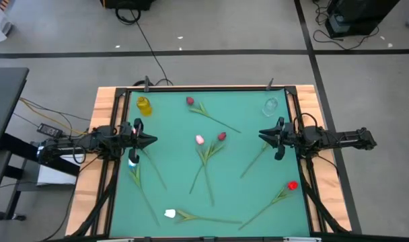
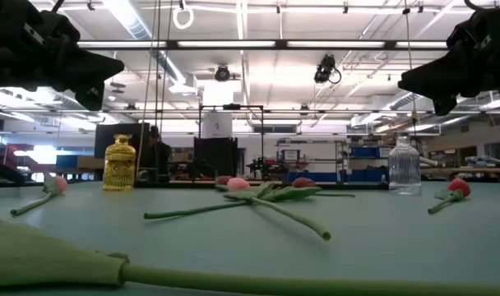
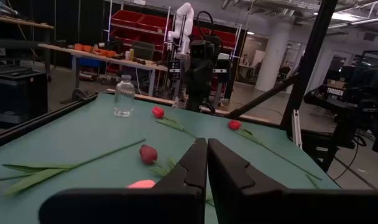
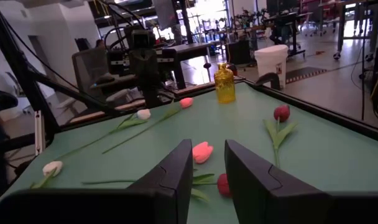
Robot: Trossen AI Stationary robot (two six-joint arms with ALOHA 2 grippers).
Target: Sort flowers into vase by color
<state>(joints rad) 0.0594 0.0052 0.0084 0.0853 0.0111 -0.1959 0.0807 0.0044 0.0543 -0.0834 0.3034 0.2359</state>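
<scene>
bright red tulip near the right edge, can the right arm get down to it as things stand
Probably yes. The bright red tulip lies alone on the mat just in front of the right tool, which hangs empty above the table; nothing sits between them.

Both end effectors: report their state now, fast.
Left end effector: closed, holding nothing, raised over the table's left side.
Right end effector: open, holding nothing, raised over the table's right side.
</scene>
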